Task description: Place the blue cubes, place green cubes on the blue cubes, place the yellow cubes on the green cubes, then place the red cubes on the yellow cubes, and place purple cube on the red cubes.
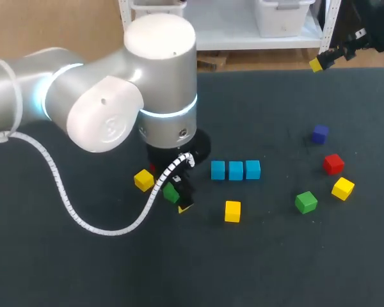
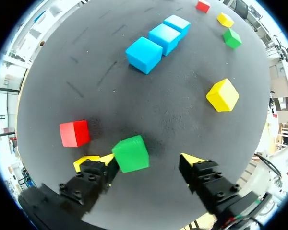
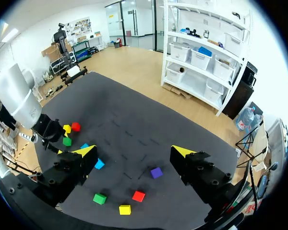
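My left tool (image 2: 144,163) hangs low over the surface (image 2: 182,124), jaws wide, gripping nothing. The green cube (image 2: 130,153) sits off-centre between them, touching one finger (image 2: 89,163) and well clear of the other. If I close now, I judge it would grip the cube, and the red cube (image 2: 75,133) just beside would stay outside the jaws. The cubes look hard, smooth-faced and crisp-edged; the surface is dark, matte and felt-like. Three blue cubes (image 2: 164,37) wait ahead in a tight row. My right tool (image 3: 134,152) hangs high, open and empty.
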You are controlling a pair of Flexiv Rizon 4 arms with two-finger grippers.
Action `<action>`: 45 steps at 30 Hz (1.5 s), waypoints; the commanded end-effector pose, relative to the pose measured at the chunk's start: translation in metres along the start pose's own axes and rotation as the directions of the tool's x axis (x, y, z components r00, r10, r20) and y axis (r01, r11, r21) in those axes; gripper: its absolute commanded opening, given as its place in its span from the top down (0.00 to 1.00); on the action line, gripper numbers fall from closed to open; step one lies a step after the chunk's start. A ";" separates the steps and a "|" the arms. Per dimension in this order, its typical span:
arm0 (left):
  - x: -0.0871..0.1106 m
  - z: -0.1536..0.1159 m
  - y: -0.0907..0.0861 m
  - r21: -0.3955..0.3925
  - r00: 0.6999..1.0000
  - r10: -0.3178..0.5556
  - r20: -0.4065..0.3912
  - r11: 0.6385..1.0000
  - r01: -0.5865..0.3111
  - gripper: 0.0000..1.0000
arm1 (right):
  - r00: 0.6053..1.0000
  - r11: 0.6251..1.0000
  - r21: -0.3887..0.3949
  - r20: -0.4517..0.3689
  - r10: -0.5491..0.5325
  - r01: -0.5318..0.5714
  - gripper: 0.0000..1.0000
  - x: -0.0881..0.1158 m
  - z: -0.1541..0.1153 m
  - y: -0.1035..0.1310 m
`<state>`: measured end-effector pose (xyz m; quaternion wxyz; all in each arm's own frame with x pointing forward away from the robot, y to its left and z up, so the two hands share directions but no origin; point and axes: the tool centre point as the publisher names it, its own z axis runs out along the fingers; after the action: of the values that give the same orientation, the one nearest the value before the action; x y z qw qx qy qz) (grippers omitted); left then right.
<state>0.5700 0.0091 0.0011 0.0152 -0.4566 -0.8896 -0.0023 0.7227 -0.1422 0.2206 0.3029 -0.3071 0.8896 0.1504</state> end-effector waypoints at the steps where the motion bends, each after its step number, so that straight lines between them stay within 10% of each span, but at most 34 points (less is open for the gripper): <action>1: -0.002 -0.001 -0.002 -0.018 1.000 0.001 -0.003 1.000 -0.001 0.67 | 1.000 1.000 0.003 0.001 0.001 -0.001 0.00 0.000 0.000 0.001; 4: -0.002 -0.002 -0.001 -0.039 1.000 0.007 -0.009 0.999 -0.008 1.00 | 1.000 1.000 0.003 0.001 0.001 -0.001 0.00 0.000 0.000 0.001; 19: -0.005 -0.024 0.019 -0.113 0.954 0.283 0.095 0.955 -0.273 1.00 | 1.000 1.000 0.003 0.001 0.001 -0.001 0.00 0.000 0.000 0.001; 27: -0.018 -0.062 0.049 -0.175 0.957 0.284 0.067 0.947 -0.269 1.00 | 1.000 1.000 0.003 0.001 0.001 -0.001 0.00 0.000 0.000 0.001; 45: -0.070 -0.093 0.025 -0.199 0.884 0.455 0.109 0.881 -0.429 1.00 | 1.000 1.000 0.003 0.001 0.001 -0.001 0.00 0.000 0.000 0.001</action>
<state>0.6300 -0.0320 0.0940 -0.0946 -0.6418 -0.7596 -0.0458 0.7227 -0.1421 0.2205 0.3029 -0.3071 0.8896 0.1504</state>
